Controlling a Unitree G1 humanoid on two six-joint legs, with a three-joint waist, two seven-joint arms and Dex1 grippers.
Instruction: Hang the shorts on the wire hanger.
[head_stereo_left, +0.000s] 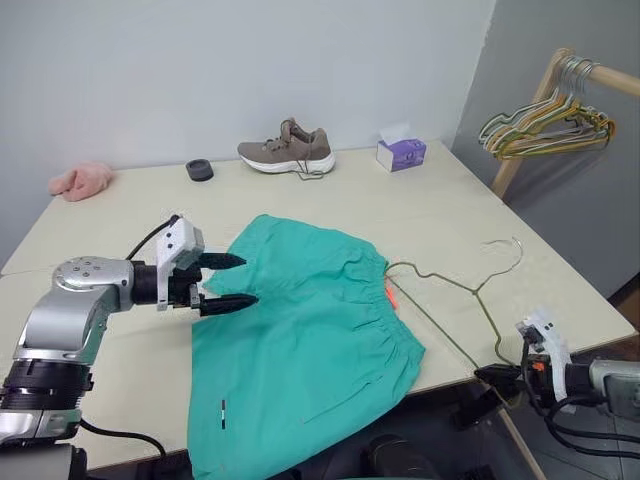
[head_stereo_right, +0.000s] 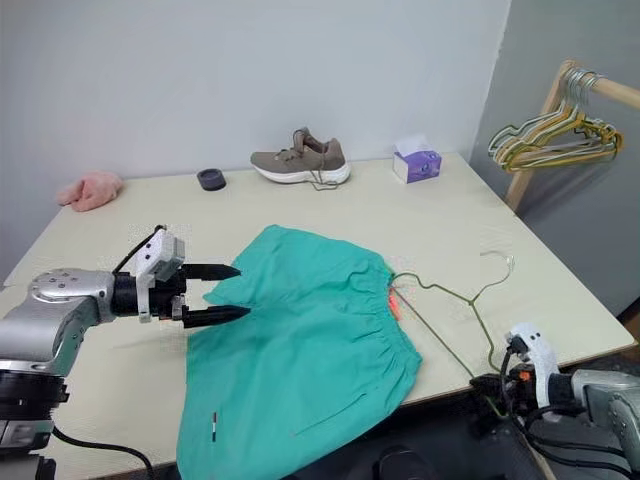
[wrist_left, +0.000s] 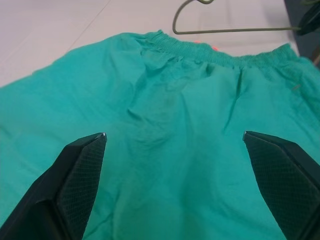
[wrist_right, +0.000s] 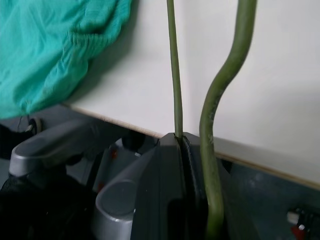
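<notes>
The teal-green shorts (head_stereo_left: 310, 340) lie flat across the middle of the table, their lower part hanging over the front edge and the gathered waistband facing right. My left gripper (head_stereo_left: 249, 280) hovers open at the shorts' left edge, its fingers (wrist_left: 75, 175) spread wide well above the fabric with nothing between them. To the right of the waistband lies the olive wire hanger (head_stereo_left: 450, 290), hook pointing to the back right. My right gripper (head_stereo_left: 497, 376) sits at the table's front right edge, shut on the hanger's near corner, with the thin wire (wrist_right: 172, 75) running out from between its fingers.
A tan shoe (head_stereo_left: 287, 150), a purple tissue box (head_stereo_left: 401, 152), a black ring (head_stereo_left: 199, 169) and a pink cloth (head_stereo_left: 80, 180) line the table's far side. A wooden rack with bunched hangers (head_stereo_left: 545, 125) stands at the back right. The table's front edge (wrist_right: 240, 150) lies right at my right gripper.
</notes>
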